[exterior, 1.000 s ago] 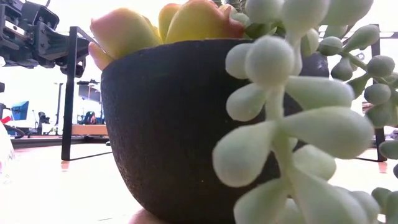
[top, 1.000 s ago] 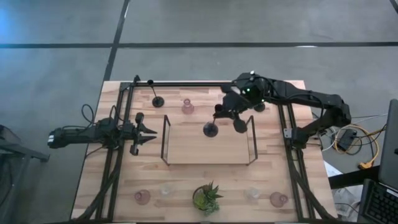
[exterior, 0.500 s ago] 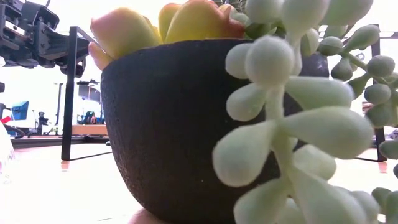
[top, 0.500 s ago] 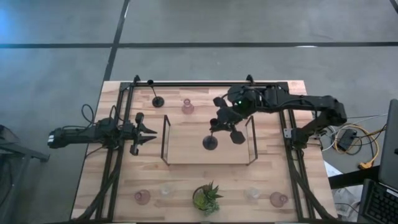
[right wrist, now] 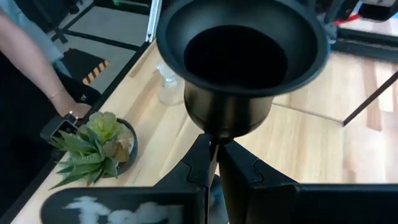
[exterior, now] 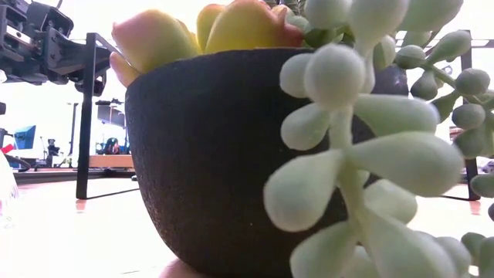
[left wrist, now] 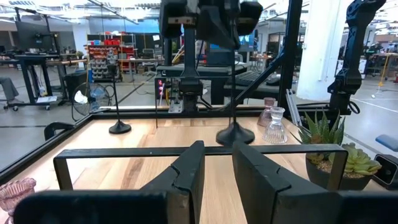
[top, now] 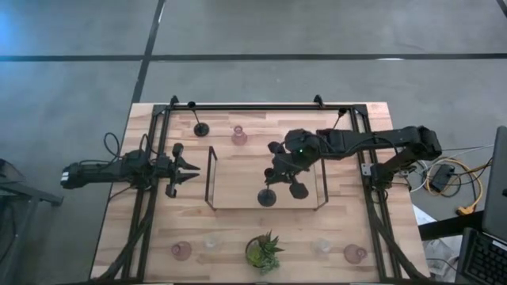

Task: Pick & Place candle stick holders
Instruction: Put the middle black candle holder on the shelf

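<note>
right gripper (top: 275, 176) sits over the right half of the tray (top: 212, 176), jaws shut on the thin stem of a black holder (right wrist: 241, 56); from above its round base shows over the tray's near edge, whether touching the wood cannot be told. left gripper (top: 190, 169) waits just left of the tray, jaws partly open, holding nothing. a second black holder (top: 201, 129) stands on the worktop (top: 119, 237) far left of the tray, with a pink holder (top: 238, 136) just to its right. along the near edge stand a pink holder (top: 181, 251), a clear holder (top: 211, 242), the plant (top: 264, 252), another clear holder (top: 322, 246) and a pink holder (top: 354, 254). a person's forearm (right wrist: 38, 74) shows beyond the near edge.
</note>
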Action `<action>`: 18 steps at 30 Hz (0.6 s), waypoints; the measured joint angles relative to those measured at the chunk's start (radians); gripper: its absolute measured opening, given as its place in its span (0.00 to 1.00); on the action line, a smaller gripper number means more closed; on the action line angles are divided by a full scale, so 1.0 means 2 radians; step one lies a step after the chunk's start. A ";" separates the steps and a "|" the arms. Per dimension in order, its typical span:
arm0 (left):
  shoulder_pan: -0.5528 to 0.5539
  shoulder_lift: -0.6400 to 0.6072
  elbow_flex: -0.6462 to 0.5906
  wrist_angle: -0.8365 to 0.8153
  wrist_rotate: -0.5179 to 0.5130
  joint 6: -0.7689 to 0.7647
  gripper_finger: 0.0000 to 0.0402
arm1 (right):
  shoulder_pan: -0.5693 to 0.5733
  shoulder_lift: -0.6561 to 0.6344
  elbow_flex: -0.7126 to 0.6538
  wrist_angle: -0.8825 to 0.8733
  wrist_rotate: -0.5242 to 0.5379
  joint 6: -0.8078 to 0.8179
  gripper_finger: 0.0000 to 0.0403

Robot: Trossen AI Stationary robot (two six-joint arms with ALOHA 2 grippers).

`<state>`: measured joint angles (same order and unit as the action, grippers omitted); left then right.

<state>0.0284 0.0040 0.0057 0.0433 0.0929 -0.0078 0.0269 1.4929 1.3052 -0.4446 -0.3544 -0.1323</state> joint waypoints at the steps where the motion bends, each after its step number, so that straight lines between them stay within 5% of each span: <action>1: 0.000 0.000 0.000 0.000 0.000 0.000 0.22 | 0.001 0.000 -0.005 0.004 0.006 0.001 0.03; 18: 0.000 0.000 0.000 0.000 0.000 0.000 0.22 | 0.005 0.000 -0.068 0.070 0.048 0.028 0.03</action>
<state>0.0283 0.0042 0.0055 0.0433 0.0929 -0.0078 0.0376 1.4925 1.1684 -0.3039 -0.2582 -0.0762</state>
